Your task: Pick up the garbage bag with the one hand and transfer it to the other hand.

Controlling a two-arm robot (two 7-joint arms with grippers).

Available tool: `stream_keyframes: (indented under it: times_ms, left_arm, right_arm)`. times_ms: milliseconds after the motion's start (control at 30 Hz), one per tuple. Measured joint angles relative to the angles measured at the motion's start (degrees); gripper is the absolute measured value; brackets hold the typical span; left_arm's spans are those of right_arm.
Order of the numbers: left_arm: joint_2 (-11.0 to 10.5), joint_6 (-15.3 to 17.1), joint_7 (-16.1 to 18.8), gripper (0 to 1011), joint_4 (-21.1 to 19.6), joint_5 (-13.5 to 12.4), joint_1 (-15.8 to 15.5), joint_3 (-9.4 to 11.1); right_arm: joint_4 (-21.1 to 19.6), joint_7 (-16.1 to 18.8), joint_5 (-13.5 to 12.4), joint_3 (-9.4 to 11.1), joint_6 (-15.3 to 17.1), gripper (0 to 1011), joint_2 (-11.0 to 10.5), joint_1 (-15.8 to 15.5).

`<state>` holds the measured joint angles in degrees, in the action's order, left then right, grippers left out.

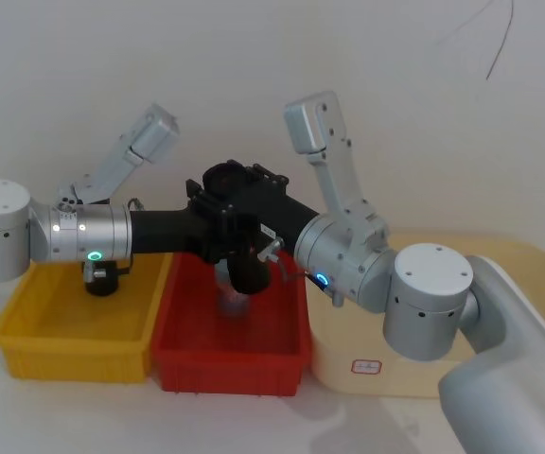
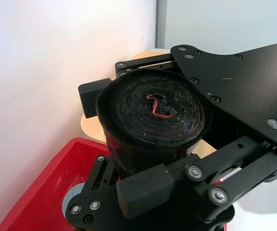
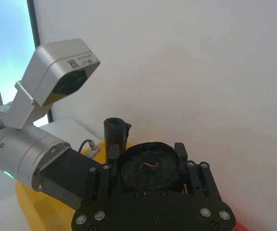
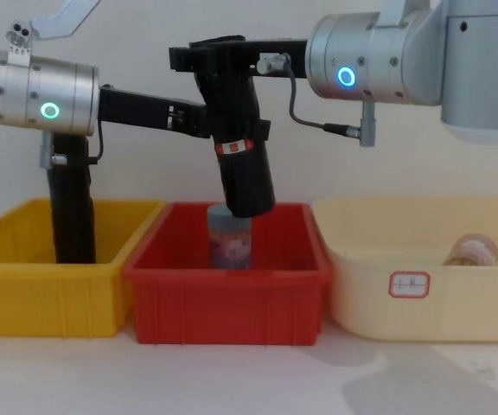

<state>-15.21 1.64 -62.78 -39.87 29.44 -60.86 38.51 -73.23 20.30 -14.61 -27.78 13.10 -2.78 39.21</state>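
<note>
The garbage bag (image 4: 247,181), a black roll with a red-and-white label band (image 4: 234,147), hangs nearly upright above the red bin (image 4: 227,294). My left gripper (image 4: 221,123), on the green-ringed wrist, reaches in from the left and is shut on the roll's middle. My right gripper (image 4: 223,56), on the blue-ringed wrist, comes from the right and clamps the roll's top end. The left wrist view looks onto the roll's coiled end (image 2: 153,106), with the right gripper's pads (image 2: 143,190) pressed against opposite sides. In the right wrist view the roll (image 3: 148,168) sits between that gripper's fingers (image 3: 182,154).
A yellow bin (image 4: 59,285) on the left holds another upright black roll (image 4: 73,207). In the red bin a small can (image 4: 230,238) stands right under the bag. The cream bin (image 4: 422,285) on the right holds a jar-like object (image 4: 472,251). A wall stands close behind.
</note>
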Motion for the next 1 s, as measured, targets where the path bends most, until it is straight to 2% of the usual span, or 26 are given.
stream_keyframes:
  times_ms: [567, 1000]
  left_arm:
    - [0.0, 0.0, 0.0, 413, 0.0, 0.02, 0.0, 0.0]
    - [0.01, 0.0, -0.08, 413, 0.0, 0.0, 0.01, 0.0]
  right_arm:
    - [0.96, -0.84, 0.5, -0.04, -0.13, 679, -0.38, 0.64]
    - [-0.57, -0.97, -0.81, 0.87, -0.05, 679, -0.67, 0.18]
